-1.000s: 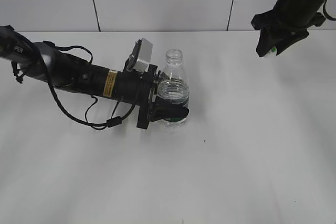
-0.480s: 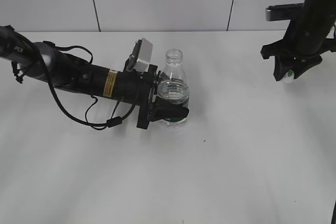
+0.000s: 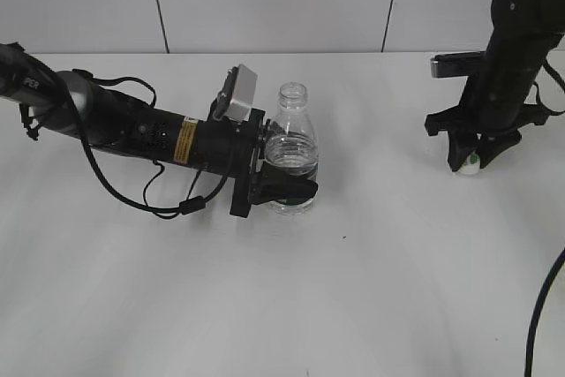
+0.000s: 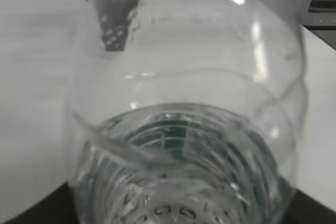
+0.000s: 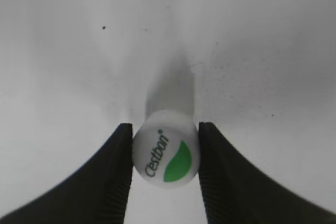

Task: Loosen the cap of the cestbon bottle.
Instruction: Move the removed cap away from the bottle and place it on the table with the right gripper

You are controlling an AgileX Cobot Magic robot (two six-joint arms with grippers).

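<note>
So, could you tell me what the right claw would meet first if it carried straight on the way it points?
Most likely the table: the right claw points down at it, holding the cap, which looks at or just above the surface.

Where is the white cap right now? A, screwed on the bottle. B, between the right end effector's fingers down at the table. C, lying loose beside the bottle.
B: the cap sits pinched in the right end effector at the table, and the bottle neck is open.
</note>
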